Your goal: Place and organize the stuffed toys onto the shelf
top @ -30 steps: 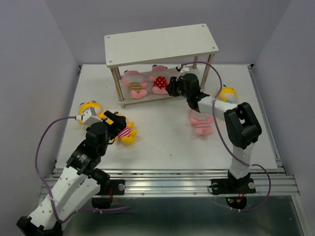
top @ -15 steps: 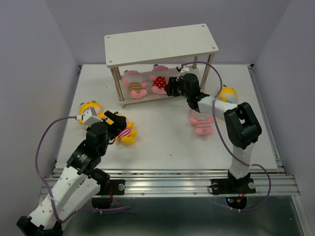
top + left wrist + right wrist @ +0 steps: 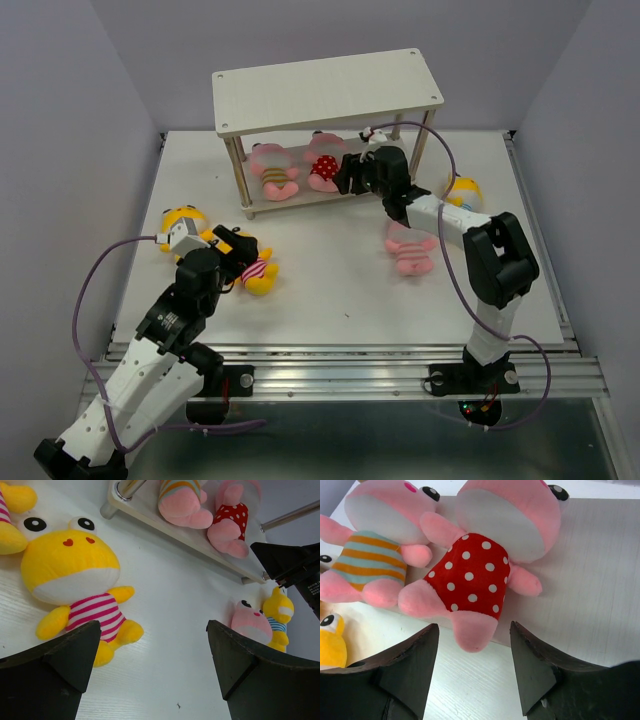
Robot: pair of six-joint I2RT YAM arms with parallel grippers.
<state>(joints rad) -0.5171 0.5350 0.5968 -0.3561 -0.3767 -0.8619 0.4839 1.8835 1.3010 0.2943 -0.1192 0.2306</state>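
Right gripper [image 3: 472, 627]: fingers parted and holding nothing, one on either side of the foot of the red dotted pink toy [image 3: 475, 575], with no contact visible. It sits just right of the overhead view's centre, at the front edge of the shelf's lower board [image 3: 580, 580].

Left gripper [image 3: 153, 625]: jaws spread wide and empty, hovering over the table [image 3: 330, 290] at lower left of the overhead view.

Shelf [image 3: 325, 88]: pale two-tier rack on thin round legs, at upper centre of the overhead view.

Lower tier holds two items:
- Red dotted pink toy, lying on its back with its feet over the front edge.
- Yellow-striped pink toy [image 3: 367, 560], just to its left, the two arms nearly touching.

Table holds four items:
- Yellow toy with pink-striped body [image 3: 92, 610], face up, left of centre, just below the left gripper's fingers.
- Second yellow toy [image 3: 183, 218], just beside it toward the left edge.
- Pink toy with pink-striped body [image 3: 408, 250], right of centre, below the right arm.
- Yellow toy with blue-striped body [image 3: 462, 190], near the right edge, close to that pink toy.
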